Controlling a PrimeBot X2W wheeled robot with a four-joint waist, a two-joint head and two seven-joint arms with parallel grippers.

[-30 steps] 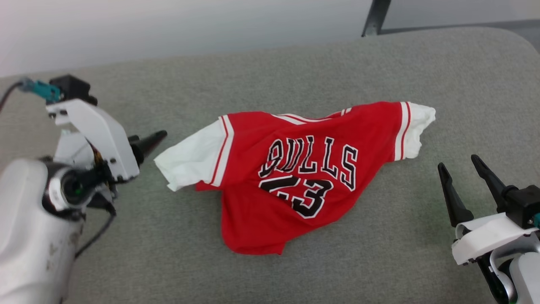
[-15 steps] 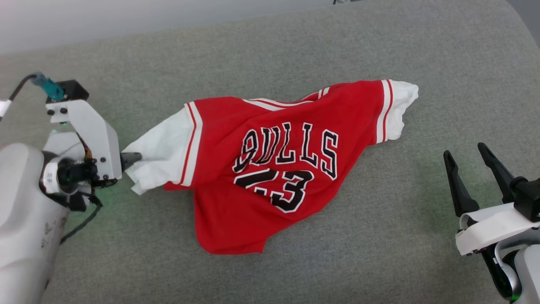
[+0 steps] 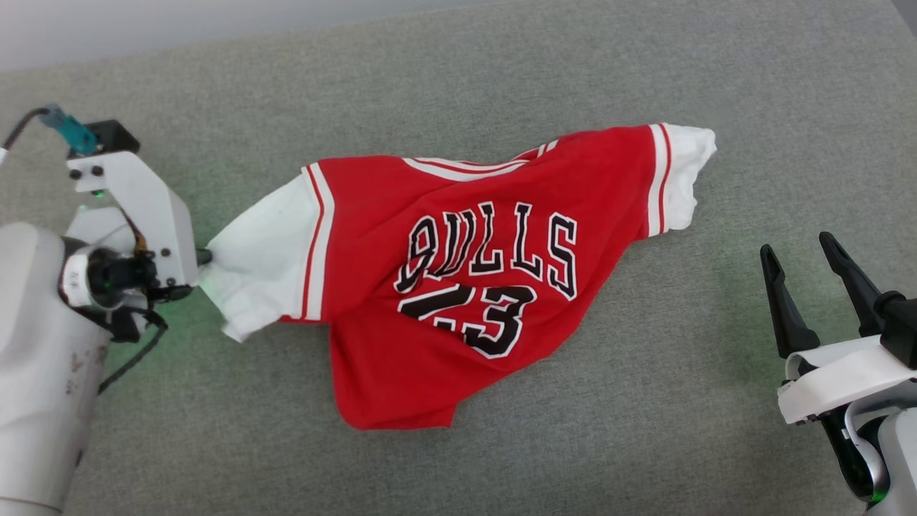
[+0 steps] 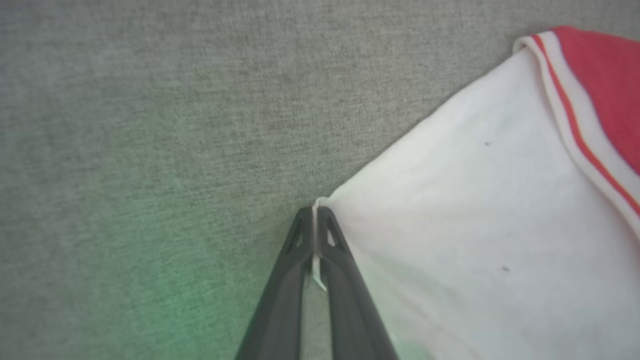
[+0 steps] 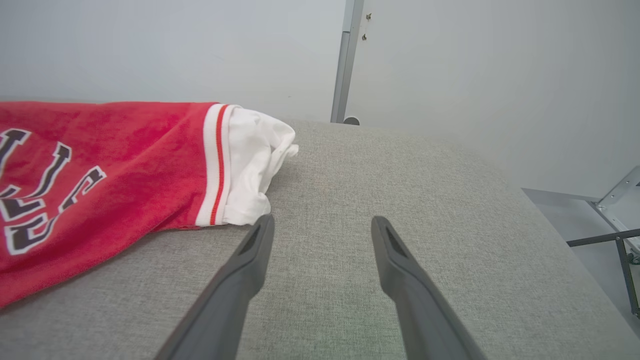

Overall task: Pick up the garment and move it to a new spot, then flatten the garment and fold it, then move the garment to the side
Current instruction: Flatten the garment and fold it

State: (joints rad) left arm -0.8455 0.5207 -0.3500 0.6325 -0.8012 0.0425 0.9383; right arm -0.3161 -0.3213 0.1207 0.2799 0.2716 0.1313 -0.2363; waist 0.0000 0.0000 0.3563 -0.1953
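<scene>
The garment (image 3: 458, 272), a red jersey with white sleeves and black "BULLS 23" print, lies crumpled on the grey cushion. My left gripper (image 3: 205, 256) is at the edge of its left white sleeve (image 3: 265, 258). In the left wrist view the gripper (image 4: 315, 215) is shut, with a thin fold of the white sleeve (image 4: 475, 220) pinched between the tips. My right gripper (image 3: 795, 254) hovers open to the right of the garment, clear of it. The right wrist view has its fingers (image 5: 255, 240) spread, close to the other white sleeve (image 5: 252, 165).
The grey padded surface (image 3: 645, 401) spreads all round the garment. Its far rounded edge and a pale wall with a metal post (image 5: 345, 60) stand behind. A metal frame (image 5: 615, 215) is beyond the cushion's right edge.
My left gripper moved in to the left sleeve's edge and shut on it. The head camera tilted down, shifting the whole picture. The right gripper stayed open.
</scene>
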